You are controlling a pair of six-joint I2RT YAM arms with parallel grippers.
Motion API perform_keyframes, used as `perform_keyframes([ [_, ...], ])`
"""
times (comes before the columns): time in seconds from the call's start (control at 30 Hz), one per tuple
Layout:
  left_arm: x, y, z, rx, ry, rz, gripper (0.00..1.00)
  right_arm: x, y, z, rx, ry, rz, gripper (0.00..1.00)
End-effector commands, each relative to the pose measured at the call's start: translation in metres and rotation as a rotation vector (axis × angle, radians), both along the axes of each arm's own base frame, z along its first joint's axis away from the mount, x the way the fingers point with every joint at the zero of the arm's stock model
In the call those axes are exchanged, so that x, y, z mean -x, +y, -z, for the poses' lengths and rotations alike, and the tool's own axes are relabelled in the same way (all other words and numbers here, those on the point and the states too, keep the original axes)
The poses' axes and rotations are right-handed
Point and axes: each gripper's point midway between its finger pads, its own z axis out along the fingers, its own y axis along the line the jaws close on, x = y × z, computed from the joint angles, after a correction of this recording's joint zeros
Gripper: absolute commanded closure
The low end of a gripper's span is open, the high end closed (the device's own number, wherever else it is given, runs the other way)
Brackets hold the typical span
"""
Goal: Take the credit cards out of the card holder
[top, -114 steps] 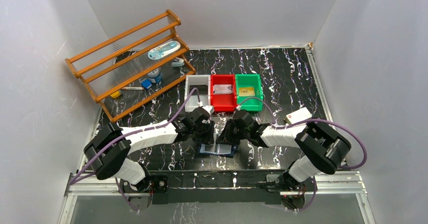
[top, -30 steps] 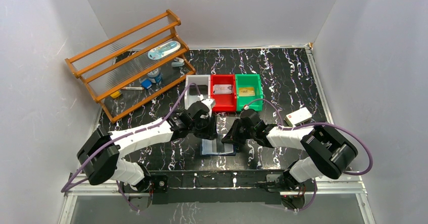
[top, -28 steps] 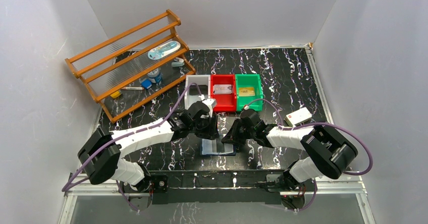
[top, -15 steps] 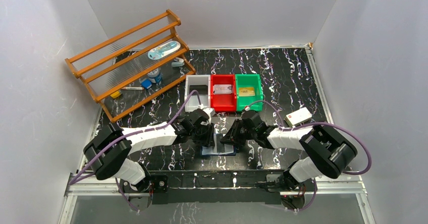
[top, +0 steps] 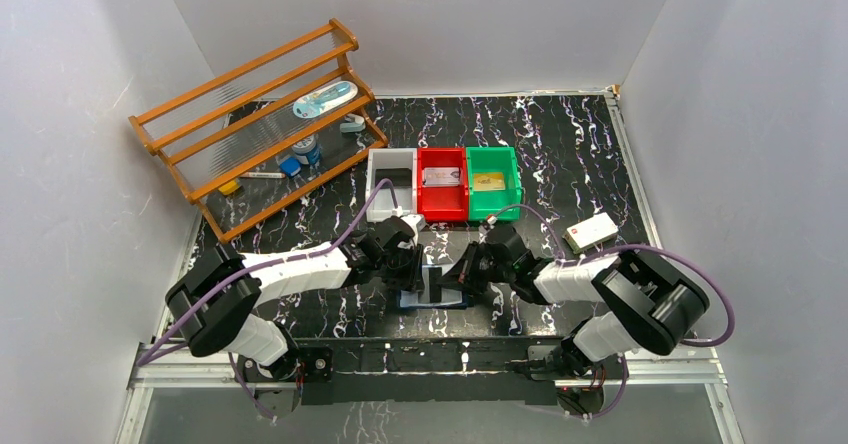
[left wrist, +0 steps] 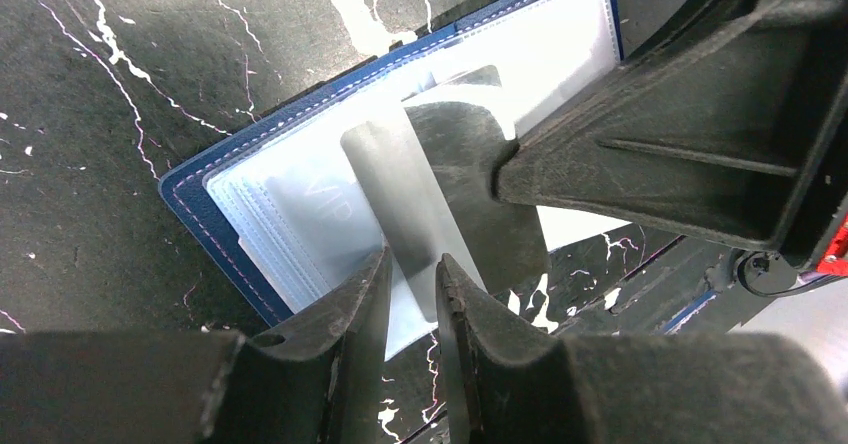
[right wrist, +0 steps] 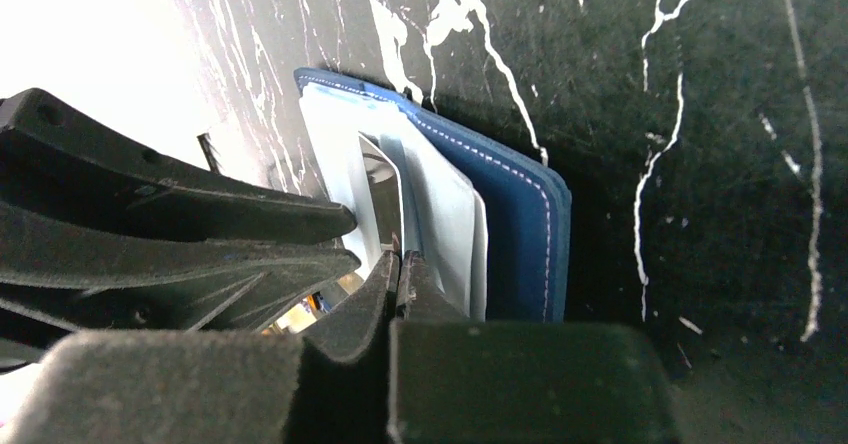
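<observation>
The card holder [top: 432, 295] lies open on the table between my grippers, navy outside and light blue inside [left wrist: 290, 214]. A silvery-grey card [left wrist: 397, 199] sticks up out of its pockets and runs down into the narrow gap of my left gripper [left wrist: 413, 286], whose jaws stand slightly apart on either side of it. My right gripper [right wrist: 400, 267] is shut on a light blue pocket leaf [right wrist: 440, 214] of the holder [right wrist: 510, 214]. In the top view the left gripper [top: 411, 276] and right gripper [top: 461, 277] meet over the holder.
Three bins stand behind: white [top: 375, 176], red [top: 426, 200] holding a silvery card [top: 441, 176], and green [top: 513, 179] holding a gold card [top: 489, 180]. A white block with a red mark [top: 590, 231] lies to the right. A wooden rack [top: 255, 124] is at back left.
My left gripper has stayed over the holder and now straddles a card. The right gripper has stayed on the holder, shifting slightly nearer.
</observation>
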Motion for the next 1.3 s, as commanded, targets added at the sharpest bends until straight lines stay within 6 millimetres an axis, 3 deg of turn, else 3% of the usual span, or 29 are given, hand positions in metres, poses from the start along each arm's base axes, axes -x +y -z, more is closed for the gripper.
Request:
perform_keyframes([
  [0.0,0.018,0.046,0.035,-0.197,0.054,-0.026,0.77,0.0,-0.014,0.006,0.037,-0.023,0.041,1.0],
  [0.17,0.023,0.04,0.037,-0.173,0.066,0.022,0.73,0.001,-0.027,0.009,0.052,-0.025,0.106,0.99],
  [0.27,0.025,0.039,0.04,-0.17,0.081,0.032,0.74,0.003,-0.025,0.004,0.001,-0.034,0.114,0.96],
  [0.37,0.024,0.04,0.039,-0.176,0.07,0.04,0.75,0.003,-0.02,0.0,-0.035,-0.035,0.103,0.89],
  [0.47,0.023,0.043,0.039,-0.196,0.062,0.04,0.77,0.002,-0.016,-0.001,-0.056,-0.023,0.105,0.73],
  [0.77,0.025,0.048,0.044,-0.231,0.086,0.029,0.81,0.0,-0.013,0.008,-0.078,0.022,0.138,0.71],
  [0.9,0.026,0.049,0.044,-0.231,0.084,0.026,0.83,0.001,-0.011,0.006,-0.086,0.009,0.117,0.75],
  [1.0,0.025,0.051,0.043,-0.236,0.079,0.021,0.84,0.002,-0.006,0.0,-0.105,-0.014,0.081,0.94],
  [1.07,0.021,0.049,0.034,-0.214,0.052,0.001,0.83,-0.002,-0.018,0.0,-0.04,-0.055,0.11,1.0],
  [1.2,0.014,0.035,0.015,-0.142,0.02,-0.005,0.77,-0.004,-0.025,-0.013,-0.028,-0.113,0.116,1.0],
  [1.27,0.008,0.027,0.001,-0.095,-0.005,-0.016,0.66,-0.006,-0.029,-0.014,-0.012,-0.118,0.139,1.0],
])
